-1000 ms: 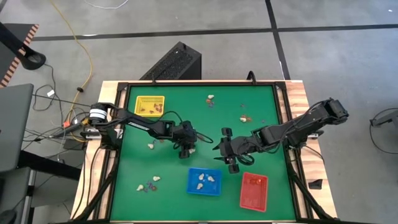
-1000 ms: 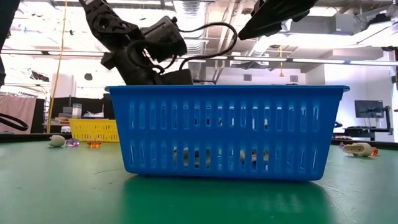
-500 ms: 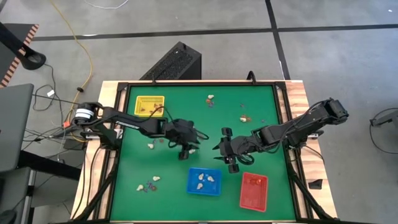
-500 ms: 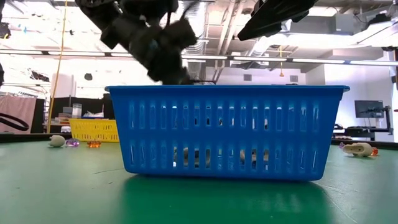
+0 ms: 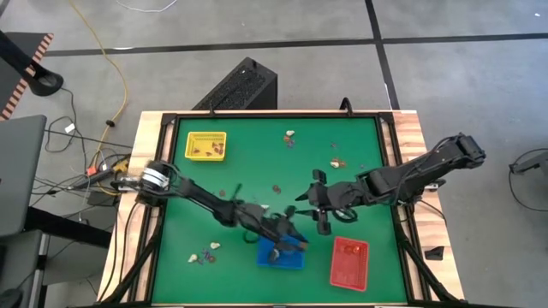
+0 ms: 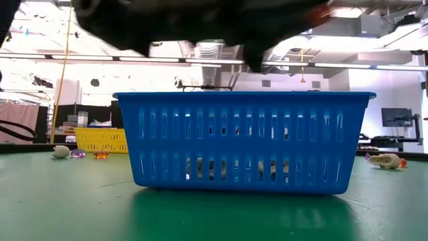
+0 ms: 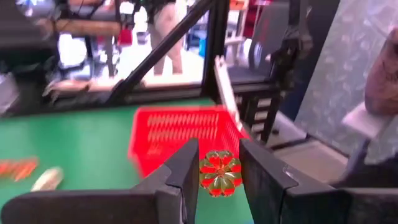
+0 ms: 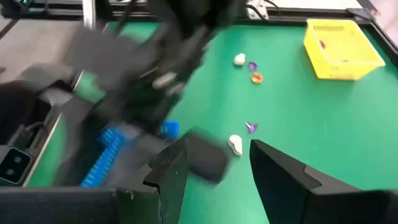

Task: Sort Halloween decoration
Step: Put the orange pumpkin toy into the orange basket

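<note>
High view: the left gripper (image 5: 289,241) has swung from mid-table to the near edge and now sits over the blue tray (image 5: 281,251), between the earlier pick spot and the red tray (image 5: 349,263). The right gripper (image 5: 318,201) waits near the table's middle, barely shifted. Loose trinkets remain: 1 cluster at the near left (image 5: 204,253), others near the far edge (image 5: 290,137), and the yellow tray (image 5: 205,145) already holds some.

Low view: the left arm, earlier high and to the left, now crosses as a dark blur above the blue tray (image 6: 244,140).

Left wrist view: the jaws are clamped on an orange-red trinket (image 7: 220,172), with the red tray (image 7: 180,134) straight ahead. Judging by colour, that tray is its destination, so the carry looks nearly done.

Right wrist view: the right jaws stand apart and empty (image 8: 213,167); a whitish trinket (image 8: 234,144) lies beyond them.
</note>
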